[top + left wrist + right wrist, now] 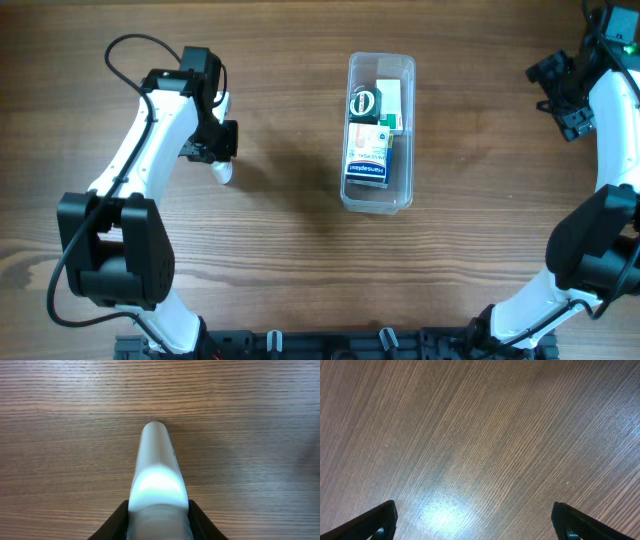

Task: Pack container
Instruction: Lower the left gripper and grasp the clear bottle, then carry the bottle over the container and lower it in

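Observation:
The clear plastic container (380, 200) stands mid-table, long axis front to back. Inside it lie a round black-and-white item (364, 103), a white and green box (391, 98) and a blue and white box (367, 162). My left gripper (220, 150) is at the left of the table, well apart from the container, shut on a white tube (222, 172). In the left wrist view the white tube (156, 475) sticks out forward between the dark fingers, over bare wood. My right gripper (475, 520) is open and empty at the far right edge (570, 105).
The wooden table top (480, 260) fills all views. Black arm mounts (330, 345) run along the front edge. The left arm's cable (120, 60) loops at the back left.

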`<state>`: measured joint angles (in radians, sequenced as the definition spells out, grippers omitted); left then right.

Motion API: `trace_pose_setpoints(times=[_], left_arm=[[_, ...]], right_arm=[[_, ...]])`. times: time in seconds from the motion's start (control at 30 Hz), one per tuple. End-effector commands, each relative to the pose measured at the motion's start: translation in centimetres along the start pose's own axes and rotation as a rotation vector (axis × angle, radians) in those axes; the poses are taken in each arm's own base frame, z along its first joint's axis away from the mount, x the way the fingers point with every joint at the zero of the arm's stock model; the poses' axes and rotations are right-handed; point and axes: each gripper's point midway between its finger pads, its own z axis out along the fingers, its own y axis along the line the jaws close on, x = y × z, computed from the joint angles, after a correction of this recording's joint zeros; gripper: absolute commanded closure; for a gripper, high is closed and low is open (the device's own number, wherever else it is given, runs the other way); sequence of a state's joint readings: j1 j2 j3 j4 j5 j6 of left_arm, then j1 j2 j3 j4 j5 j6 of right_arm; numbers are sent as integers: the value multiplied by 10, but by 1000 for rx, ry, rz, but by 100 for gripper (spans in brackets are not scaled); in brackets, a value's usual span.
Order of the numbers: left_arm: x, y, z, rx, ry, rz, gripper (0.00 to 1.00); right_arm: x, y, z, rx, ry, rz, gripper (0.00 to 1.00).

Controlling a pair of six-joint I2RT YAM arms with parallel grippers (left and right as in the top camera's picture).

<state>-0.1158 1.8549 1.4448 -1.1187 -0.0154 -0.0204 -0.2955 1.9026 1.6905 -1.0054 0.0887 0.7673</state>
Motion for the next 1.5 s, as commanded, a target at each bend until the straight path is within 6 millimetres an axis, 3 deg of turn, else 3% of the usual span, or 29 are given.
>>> trace_pose_setpoints(times=[0.0, 0.13, 0.2, 0.43, 0.6, 0.7, 1.07, 1.17, 1.47], left_arm=[[-23, -15, -26, 87, -86, -16, 72], [-37, -24, -61, 123, -162, -3, 70], [-43, -36, -88, 167, -209, 18, 68], [-52, -97, -159, 295, -385, 83, 69], [-43, -154, -185, 370, -458, 154, 69], [-35, -189, -192, 417, -478, 195, 69], [4, -269, -204, 528, -479, 300, 68], [12, -288, -195, 535, -451, 323, 67], [15, -311, -143, 494, -327, 296, 67]], right_arm=[[2, 0, 5, 7, 9, 17, 0], [2, 0, 5, 7, 9, 17, 0], [2, 0, 5, 7, 9, 17, 0], [2, 0, 5, 7, 9, 17, 0], [2, 0, 5, 7, 9, 17, 0], [2, 0, 5, 7, 9, 17, 0], [2, 0, 5, 7, 9, 17, 0], [2, 0, 5, 7, 9, 17, 0], [2, 0, 5, 7, 9, 17, 0]])
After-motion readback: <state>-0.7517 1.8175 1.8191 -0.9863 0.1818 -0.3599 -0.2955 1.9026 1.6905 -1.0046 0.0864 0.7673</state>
